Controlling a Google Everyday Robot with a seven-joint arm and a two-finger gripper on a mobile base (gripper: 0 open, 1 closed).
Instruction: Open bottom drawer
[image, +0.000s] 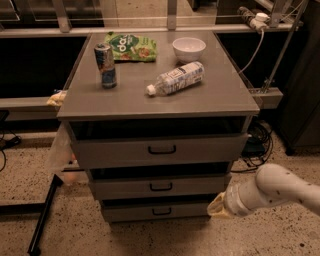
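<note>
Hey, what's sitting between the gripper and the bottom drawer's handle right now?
Nothing but bare drawer front. In the camera view, the gripper hangs at the right end of the bottom drawer, handle unobstructed.

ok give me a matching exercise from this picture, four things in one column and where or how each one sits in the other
1 gripper
2 bottle
3 bowl
4 bottom drawer

a lying on its side on the cabinet top
b lowest of three fronts, black bar handle
c low on the right, by the lowest front's right end
d upright, back right of the top

Pairs: 1-c, 2-a, 3-d, 4-b
</note>
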